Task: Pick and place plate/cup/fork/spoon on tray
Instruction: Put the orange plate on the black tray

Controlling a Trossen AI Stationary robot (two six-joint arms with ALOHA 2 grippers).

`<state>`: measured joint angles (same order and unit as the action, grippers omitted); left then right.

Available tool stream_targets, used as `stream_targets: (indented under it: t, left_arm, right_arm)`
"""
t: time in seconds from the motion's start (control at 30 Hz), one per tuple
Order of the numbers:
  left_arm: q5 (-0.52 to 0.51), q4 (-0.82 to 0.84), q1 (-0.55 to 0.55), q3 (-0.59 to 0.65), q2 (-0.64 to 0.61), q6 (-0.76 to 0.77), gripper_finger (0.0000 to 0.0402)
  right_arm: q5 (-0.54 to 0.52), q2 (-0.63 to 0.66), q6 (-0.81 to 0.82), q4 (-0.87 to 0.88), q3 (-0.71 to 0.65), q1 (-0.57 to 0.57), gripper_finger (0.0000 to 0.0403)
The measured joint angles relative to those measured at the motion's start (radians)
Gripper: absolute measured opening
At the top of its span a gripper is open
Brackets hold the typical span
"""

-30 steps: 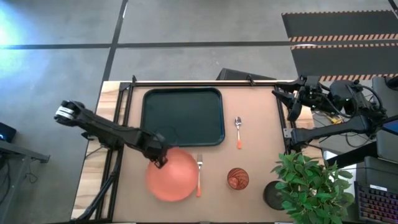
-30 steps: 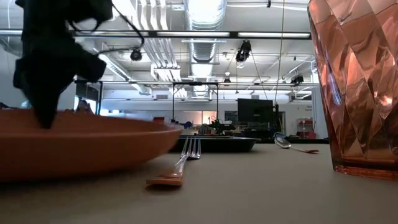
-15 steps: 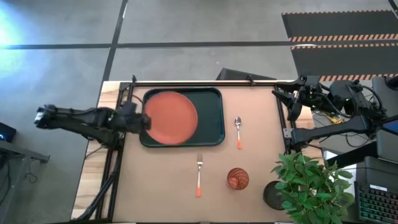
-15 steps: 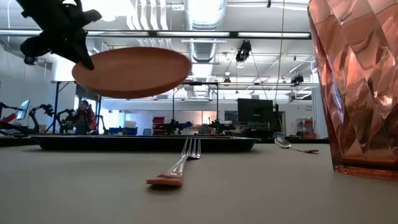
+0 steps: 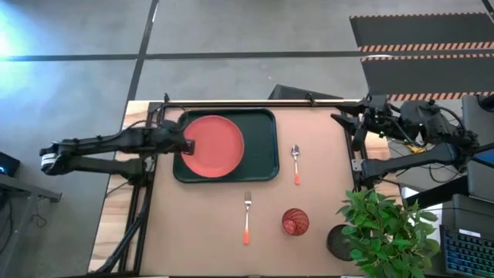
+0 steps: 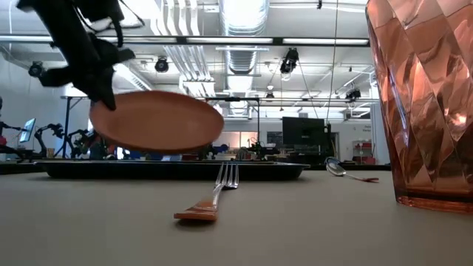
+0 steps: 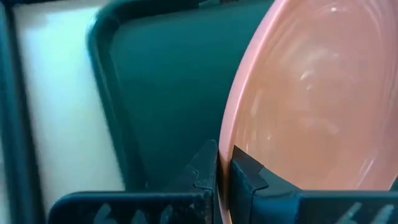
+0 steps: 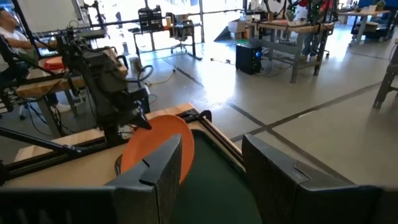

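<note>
The coral-orange plate [image 5: 214,145] hangs over the left half of the dark green tray [image 5: 262,147], held by my left gripper [image 5: 185,144], which is shut on its left rim. In the low view the plate [image 6: 157,122] is a little above the tray [image 6: 170,170]. The fork [image 5: 247,216] lies on the table near the tray's front edge. The spoon [image 5: 296,164] lies to the tray's right. The reddish-brown cup [image 5: 295,222] stands upright at the front right. My right gripper [image 8: 214,180] is open and empty at the table's far right. My left gripper pinches the plate's left rim [image 7: 224,163] between its two fingers, one finger [image 7: 206,169] on the plate's underside and one [image 7: 247,173] on its upper face. The fingers come from the table's left, pointing mostly down. The plate is lifted clear above the tray, slightly tilted.
A potted green plant [image 5: 382,232] stands at the table's front right corner, next to the cup. The tray's right half is bare. A metal frame rail [image 5: 255,101] runs along the table's far edge.
My left gripper has lifted the plate off the table near the front left, carried it toward the far edge over the tray's left half, then lowered it closer to the tray. The fork, spoon and cup have stayed where they were.
</note>
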<state>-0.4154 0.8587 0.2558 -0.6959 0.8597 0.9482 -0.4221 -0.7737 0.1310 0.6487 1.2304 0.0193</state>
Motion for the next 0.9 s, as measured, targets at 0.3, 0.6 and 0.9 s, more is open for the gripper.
stream_targets:
  t: [0.3,0.6,0.9]
  left_arm:
    - [0.172,-0.158,0.16,0.153,0.128,-0.061,0.0]
    - [0.241,-0.317,0.177,0.223,0.214,-0.065,0.0001]
    - [0.256,-0.305,0.185,0.223,0.246,-0.066,0.0001]
  right_arm:
    - [0.001,-0.061,0.0,0.0,0.0,0.0,0.016]
    - [0.004,-0.072,-0.001,0.005,-0.003,0.0,0.016]
    - [0.0,-0.065,-0.005,0.001,0.0,0.0,0.016]
